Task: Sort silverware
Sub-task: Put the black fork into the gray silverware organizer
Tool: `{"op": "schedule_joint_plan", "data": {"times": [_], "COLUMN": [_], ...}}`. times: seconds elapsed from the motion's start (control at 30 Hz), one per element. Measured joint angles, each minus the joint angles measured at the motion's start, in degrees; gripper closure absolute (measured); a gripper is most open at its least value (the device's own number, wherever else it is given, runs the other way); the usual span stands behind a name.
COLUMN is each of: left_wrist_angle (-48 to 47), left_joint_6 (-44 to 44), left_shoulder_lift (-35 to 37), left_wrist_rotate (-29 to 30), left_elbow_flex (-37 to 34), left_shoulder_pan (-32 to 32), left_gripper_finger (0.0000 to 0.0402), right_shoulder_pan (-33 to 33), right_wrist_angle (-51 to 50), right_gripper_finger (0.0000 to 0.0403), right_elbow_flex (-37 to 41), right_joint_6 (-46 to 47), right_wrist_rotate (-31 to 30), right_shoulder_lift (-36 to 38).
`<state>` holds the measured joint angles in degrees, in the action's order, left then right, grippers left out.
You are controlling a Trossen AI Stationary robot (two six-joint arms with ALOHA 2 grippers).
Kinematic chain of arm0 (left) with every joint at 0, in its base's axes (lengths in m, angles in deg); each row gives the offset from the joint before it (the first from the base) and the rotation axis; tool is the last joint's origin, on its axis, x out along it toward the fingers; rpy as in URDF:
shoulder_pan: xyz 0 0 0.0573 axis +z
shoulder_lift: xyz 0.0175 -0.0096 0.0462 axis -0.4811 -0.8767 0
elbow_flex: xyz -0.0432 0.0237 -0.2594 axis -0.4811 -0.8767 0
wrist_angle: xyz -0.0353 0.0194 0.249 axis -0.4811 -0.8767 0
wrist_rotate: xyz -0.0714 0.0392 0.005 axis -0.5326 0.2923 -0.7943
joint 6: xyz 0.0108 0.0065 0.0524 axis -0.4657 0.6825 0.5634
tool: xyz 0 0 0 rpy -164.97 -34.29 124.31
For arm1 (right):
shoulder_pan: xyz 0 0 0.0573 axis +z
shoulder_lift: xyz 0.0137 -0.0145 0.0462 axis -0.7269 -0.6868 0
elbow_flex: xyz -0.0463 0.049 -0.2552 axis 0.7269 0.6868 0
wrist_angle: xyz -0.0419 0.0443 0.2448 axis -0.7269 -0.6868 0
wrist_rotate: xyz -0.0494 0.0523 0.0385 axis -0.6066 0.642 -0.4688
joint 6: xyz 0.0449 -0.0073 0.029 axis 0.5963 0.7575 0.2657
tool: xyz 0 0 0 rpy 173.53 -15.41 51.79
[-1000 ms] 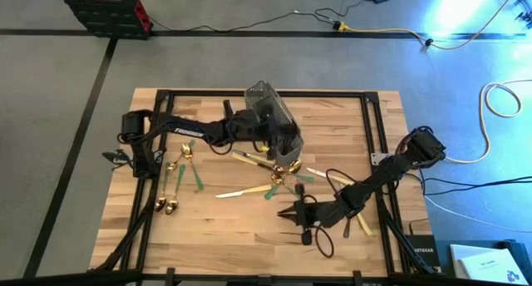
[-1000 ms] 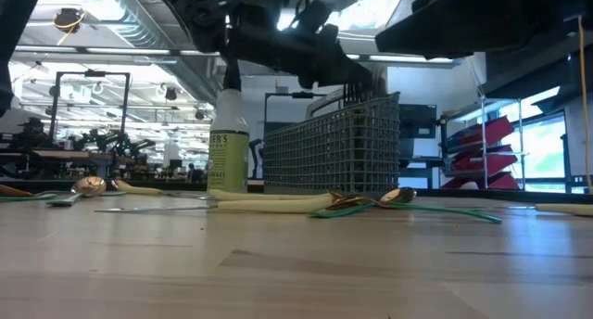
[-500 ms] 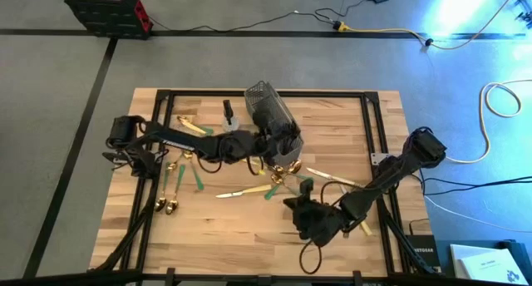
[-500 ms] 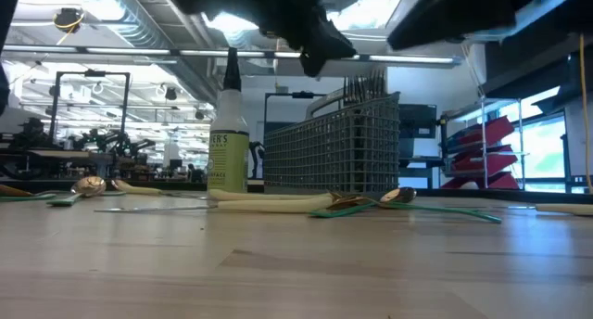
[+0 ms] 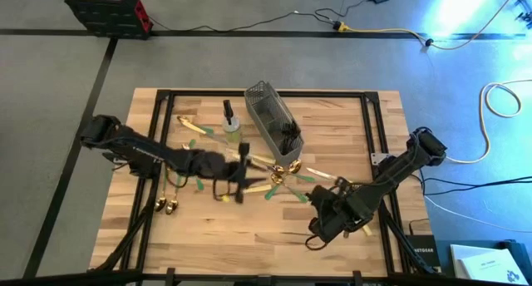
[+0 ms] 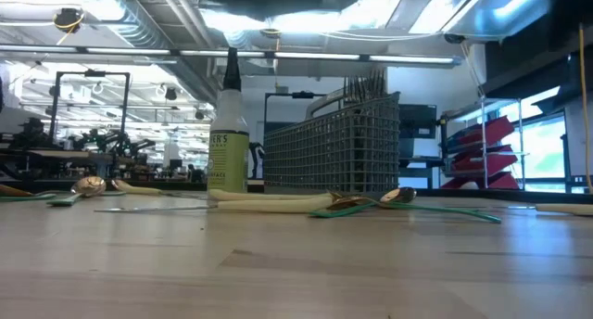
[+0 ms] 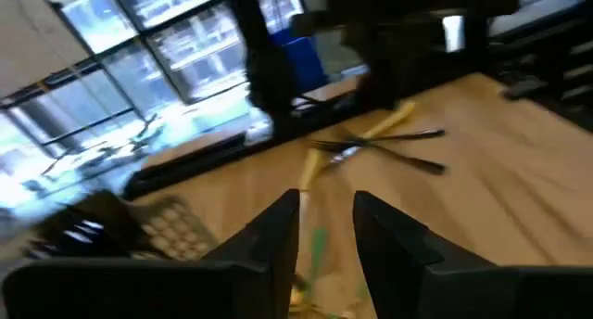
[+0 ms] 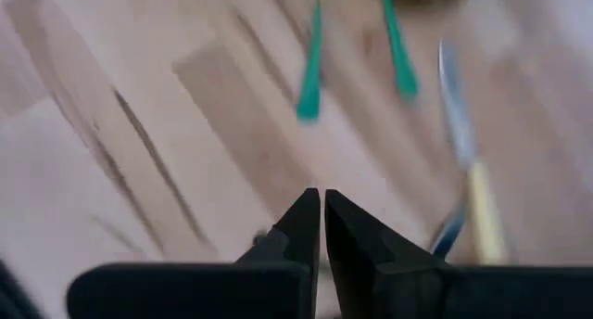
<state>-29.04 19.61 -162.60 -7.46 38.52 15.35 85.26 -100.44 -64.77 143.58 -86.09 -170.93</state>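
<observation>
On the wooden table, the silverware lies scattered in a loose band across the middle: a cluster of gold pieces with green handles near the left rail, and a second cluster of cream-handled knives, gold spoons and green-handled pieces just in front of the grey wire-mesh caddy. Some dark pieces already stand inside the caddy. A small spray bottle stands just beside the caddy, on its left.

The left gripper hovers over the middle of the table, between the two clusters. Its fingers stand partly apart with nothing between them, as the left wrist view shows. Past those fingers lies a cream-handled knife, crossed by a dark piece, with its long axis running slantwise away from the gripper.

The right gripper sits near the table's front right, clenched with nothing in it. In its wrist view the fingertips meet, and two green handles lie ahead, pointing roughly toward the tool, beside a cream-handled knife.

The left arm looks the nearer one to the central pile beside the caddy. Any pick there probably turns on lining the fingers across a handle's long axis.
</observation>
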Motion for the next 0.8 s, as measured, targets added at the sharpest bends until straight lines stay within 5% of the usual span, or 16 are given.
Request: {"op": "schedule_joint_plan", "data": {"times": [0.33, 0.67, 0.8], "left_wrist_angle": [25.7, 26.7, 24.5], "left_joint_6": [-5.5, -12.2, -13.3], "left_shoulder_lift": [-2.4, -2.7, -2.7], "left_wrist_rotate": [-0.3, -0.4, -0.3], "left_elbow_flex": [-12.0, -13.4, -13.4], "left_shoulder_pan": [-6.0, -9.8, -12.7], "left_gripper_finger": [0.0311, 0.0311, 0.0311], "right_shoulder_pan": [10.9, 13.1, 13.1], "right_wrist_angle": [-11.2, 2.7, 3.2], "right_gripper_finger": [0.0382, 0.0214, 0.0181], "right_elbow_flex": [2.3, 11.9, 17.0], "right_joint_6": [30.2, 38.9, 46.9], "right_wrist_rotate": [2.4, -1.8, 3.4], "right_shoulder_lift": [0.0, 0.0, 0.0]}}
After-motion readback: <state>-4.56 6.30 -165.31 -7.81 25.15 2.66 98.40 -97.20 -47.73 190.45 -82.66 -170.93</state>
